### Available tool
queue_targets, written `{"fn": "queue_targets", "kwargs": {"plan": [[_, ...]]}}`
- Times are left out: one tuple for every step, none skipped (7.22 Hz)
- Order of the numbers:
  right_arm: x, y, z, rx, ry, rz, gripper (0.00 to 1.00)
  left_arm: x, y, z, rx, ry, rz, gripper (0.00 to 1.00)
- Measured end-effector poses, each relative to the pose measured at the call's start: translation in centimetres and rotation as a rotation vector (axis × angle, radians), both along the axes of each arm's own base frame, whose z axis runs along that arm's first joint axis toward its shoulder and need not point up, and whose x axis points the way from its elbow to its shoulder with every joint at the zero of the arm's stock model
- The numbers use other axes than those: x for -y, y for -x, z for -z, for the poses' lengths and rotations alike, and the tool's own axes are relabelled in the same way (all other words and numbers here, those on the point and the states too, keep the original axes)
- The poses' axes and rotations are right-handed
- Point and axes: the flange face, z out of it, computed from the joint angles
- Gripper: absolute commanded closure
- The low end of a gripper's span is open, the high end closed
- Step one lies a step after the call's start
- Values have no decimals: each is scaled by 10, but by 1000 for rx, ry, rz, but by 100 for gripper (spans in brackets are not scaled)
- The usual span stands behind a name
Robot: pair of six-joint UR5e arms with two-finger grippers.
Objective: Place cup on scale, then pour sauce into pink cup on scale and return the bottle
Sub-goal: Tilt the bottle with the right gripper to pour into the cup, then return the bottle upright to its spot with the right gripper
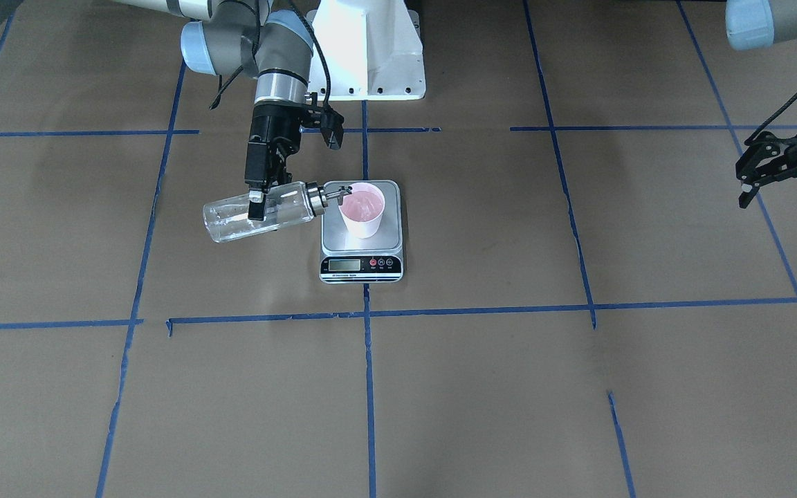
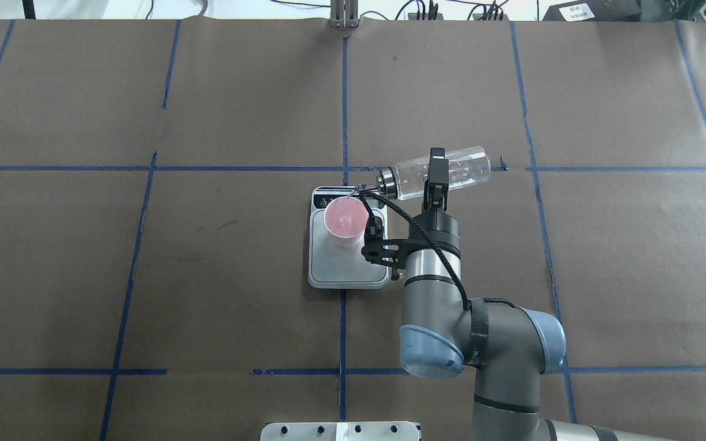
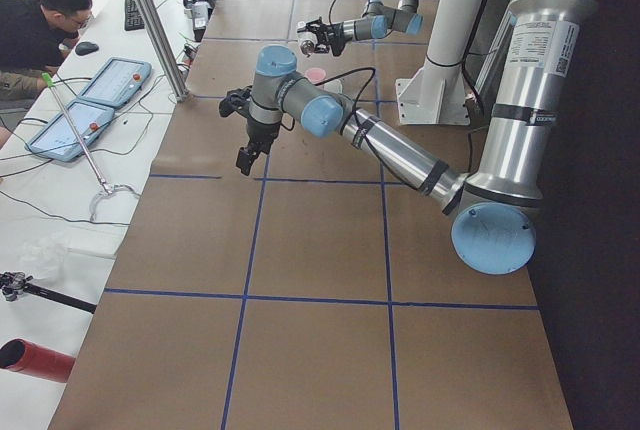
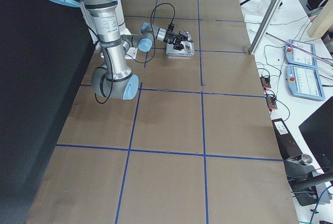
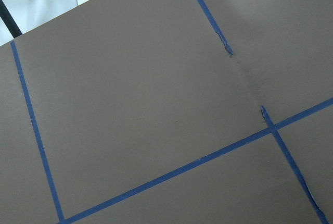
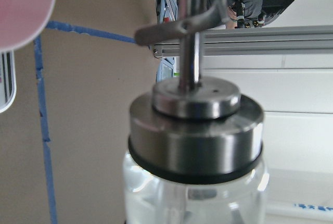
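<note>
The pink cup (image 1: 363, 210) stands upright on the silver scale (image 1: 361, 242), toward its display side; both also show in the overhead view, the cup (image 2: 346, 222) on the scale (image 2: 348, 272). My right gripper (image 1: 257, 206) is shut on the clear glass bottle (image 1: 258, 211) around its middle and holds it tipped nearly level. The bottle's metal spout (image 1: 338, 194) reaches over the cup's rim. In the right wrist view the collar (image 6: 195, 138) and spout (image 6: 187, 23) fill the frame, with the cup (image 6: 23, 10) at top left. My left gripper (image 1: 784, 202) is open and empty, far from the scale.
Brown paper with blue tape lines (image 1: 369, 311) covers the table. The robot's white base (image 1: 369, 48) stands behind the scale. An operator (image 3: 45, 25) sits beyond the table's far side with tablets (image 3: 95, 100). The left wrist view shows mostly paper and tape.
</note>
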Motion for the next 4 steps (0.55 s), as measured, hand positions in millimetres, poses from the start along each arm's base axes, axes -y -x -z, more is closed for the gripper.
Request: {"fn": "queue_targets", "kwargs": {"plan": [[-2,2,-3,128,28,-23,100,0,0,1,0,-1,0,1],[-4,3,-6,228,53,-40,100,0,0,1,-1,-2,0,1],[-5,3,-9,311,71,-61,100,0,0,2,-1,-3,0,1],[-8,-1,-14,411,91,-88,100,1,0,2,-2,-3,2,1]]}}
